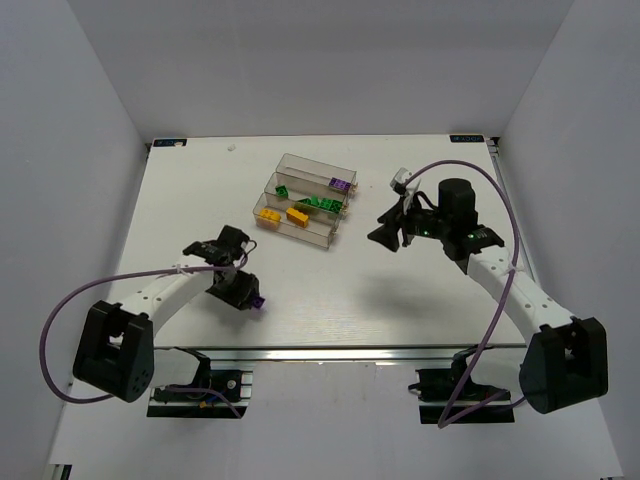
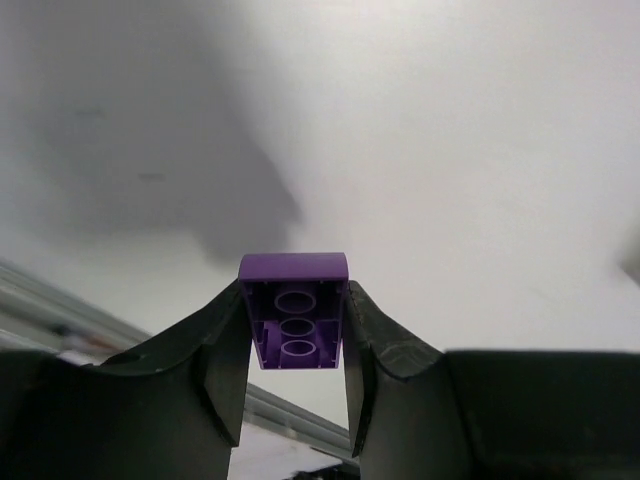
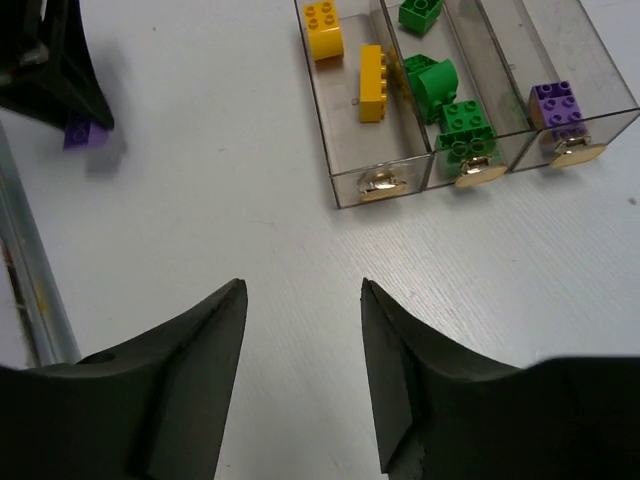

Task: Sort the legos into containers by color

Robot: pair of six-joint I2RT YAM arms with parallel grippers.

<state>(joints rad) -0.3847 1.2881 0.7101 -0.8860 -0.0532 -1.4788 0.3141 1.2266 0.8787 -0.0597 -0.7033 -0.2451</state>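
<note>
Right wrist view shows the containers [image 3: 340, 150] most plainly: three clear bins joined side by side, each with a round brassy knob [image 3: 380, 183] on its near end wall. There the left bin holds two yellow-orange legos [image 3: 372, 83]. The middle bin holds three green legos [image 3: 466, 120], one tipped over, and the right bin holds one binned purple lego [image 3: 557, 103] by its knob. The right pincer [image 3: 303, 300] stands wide with nothing between its fingers, just off the knob ends of the containers. The left wrist view best shows the grip: the left pincer [image 2: 295, 330] is closed on a held purple lego [image 2: 294, 268], a finger pressed to each side. The brick's hollow underside with three round tubes faces the lens. From the top external view that lego [image 1: 259, 301] is a small purple speck. It lies well apart from the containers [image 1: 300, 160], toward the arm bases, low over the white counter [image 1: 400, 300]. Whether it touches the counter cannot be told.
</note>
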